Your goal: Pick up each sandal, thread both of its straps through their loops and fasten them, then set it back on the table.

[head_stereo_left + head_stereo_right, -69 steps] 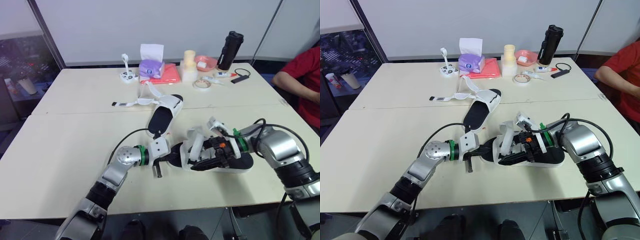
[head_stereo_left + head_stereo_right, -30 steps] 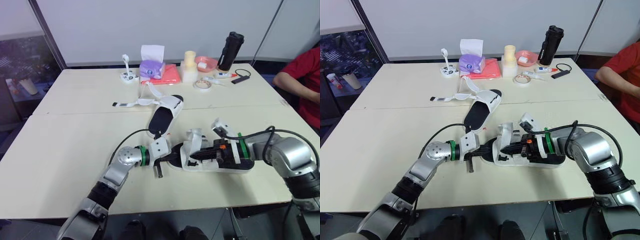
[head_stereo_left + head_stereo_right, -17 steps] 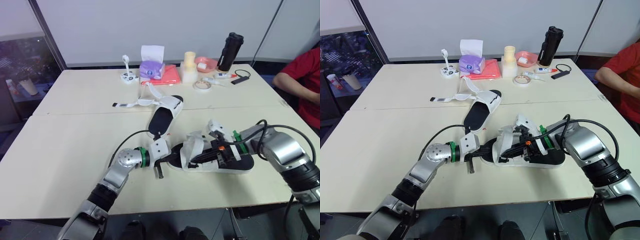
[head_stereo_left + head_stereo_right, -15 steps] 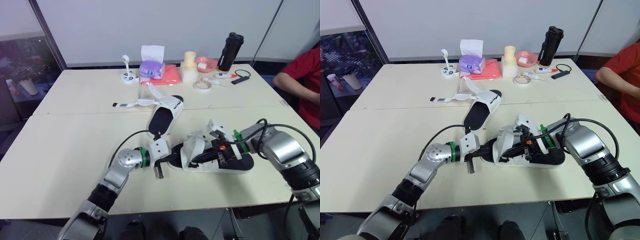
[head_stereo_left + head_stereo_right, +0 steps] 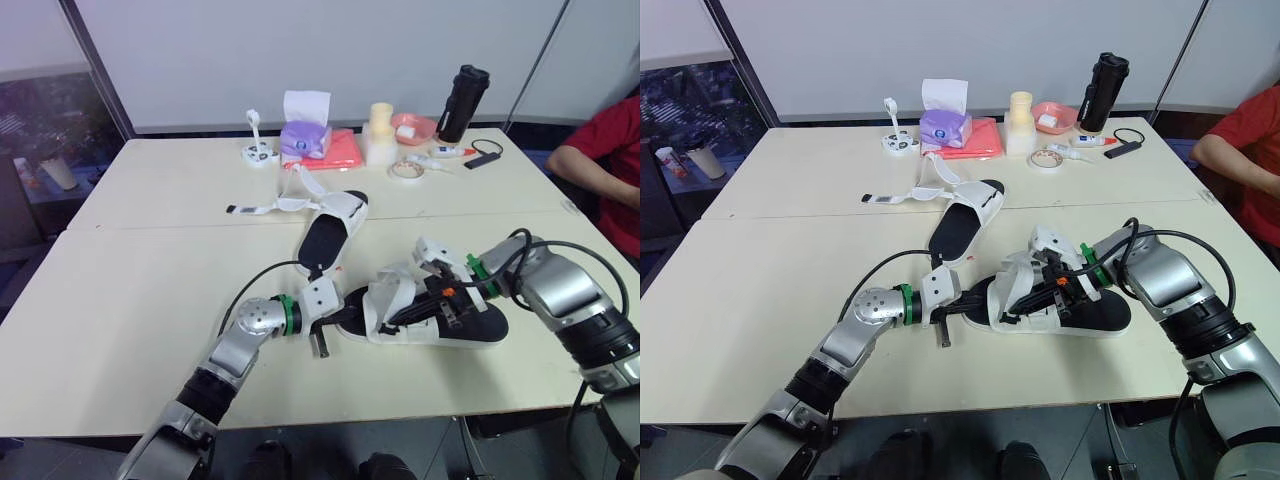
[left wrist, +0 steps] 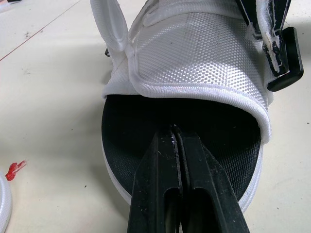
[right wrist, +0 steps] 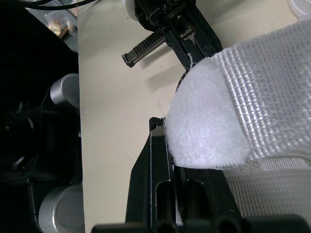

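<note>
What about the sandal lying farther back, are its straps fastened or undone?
Undone: the far sandal has its straps spread loose across the table.

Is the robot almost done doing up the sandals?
Not nearly. No sandal looks finished yet. In hand: the left claw rests closed on the toe of the near sandal while the right claw grips its white strap, which is not yet fastened. Left to do: the far sandal lies on the table with its loose straps spread out.
</note>
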